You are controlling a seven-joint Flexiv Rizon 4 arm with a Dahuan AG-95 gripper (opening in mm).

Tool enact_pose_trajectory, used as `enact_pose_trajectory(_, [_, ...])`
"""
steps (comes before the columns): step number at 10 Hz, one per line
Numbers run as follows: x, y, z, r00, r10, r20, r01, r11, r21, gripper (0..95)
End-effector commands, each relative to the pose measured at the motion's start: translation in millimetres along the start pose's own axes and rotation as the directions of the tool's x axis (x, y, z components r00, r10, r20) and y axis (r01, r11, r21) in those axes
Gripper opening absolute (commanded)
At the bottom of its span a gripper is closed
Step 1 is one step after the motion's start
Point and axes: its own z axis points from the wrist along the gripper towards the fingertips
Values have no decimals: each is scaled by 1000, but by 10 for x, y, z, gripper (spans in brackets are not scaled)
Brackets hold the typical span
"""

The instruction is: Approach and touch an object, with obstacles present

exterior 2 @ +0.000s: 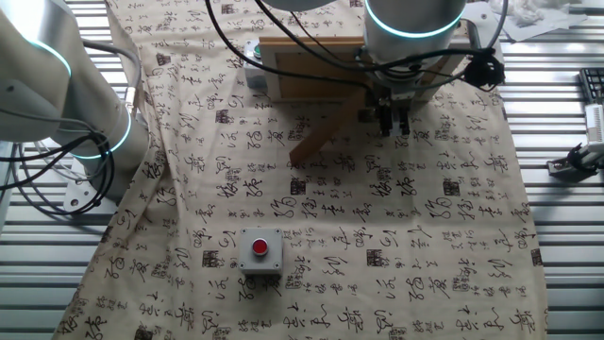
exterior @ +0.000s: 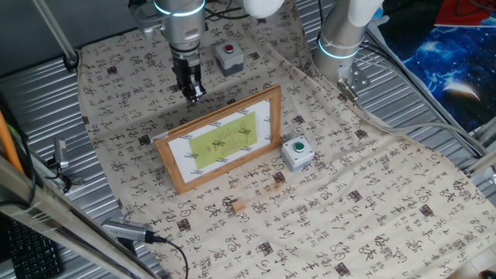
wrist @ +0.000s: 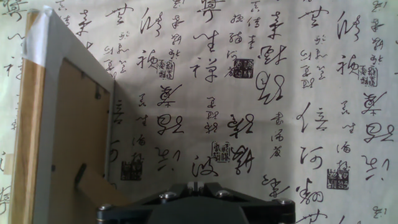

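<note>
The tiny tan wooden cube (exterior: 237,206) lies on the patterned cloth in front of the picture frame (exterior: 225,138), near the table's front. The frame stands tilted on its prop, yellow-green sheet facing the cube. My gripper (exterior: 191,94) hangs behind the frame, on the side away from the cube, fingers down and shut on nothing, well above the cloth. In the other fixed view my gripper (exterior 2: 394,120) is beside the frame's back (exterior 2: 321,66) and its prop (exterior 2: 316,142). The hand view shows my gripper (wrist: 194,185) and the frame's back (wrist: 68,124); the cube is hidden there.
A grey box with a green button (exterior: 297,153) sits at the frame's right end. A grey box with a red button (exterior: 229,56) sits behind my gripper, also in the other fixed view (exterior 2: 260,249). A second arm's base (exterior: 341,43) stands at the back right.
</note>
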Motion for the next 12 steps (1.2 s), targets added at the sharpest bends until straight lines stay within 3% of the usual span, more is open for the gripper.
enact_pose_trajectory(1, [5,1,-4,1000,0,1,0,1000,-1,0])
enact_pose_trajectory(6, [7,3,-8,1000,25,1,-25,999,20,0])
enact_pose_trajectory(7, [7,3,-8,999,32,1,-32,998,51,0])
enact_pose_trajectory(8, [8,0,-10,999,37,1,-37,998,58,0])
enact_pose_trajectory(10, [21,-35,-27,999,49,-1,-49,997,58,0])
enact_pose_trajectory(12, [107,-183,-66,999,51,-4,-51,997,52,0])
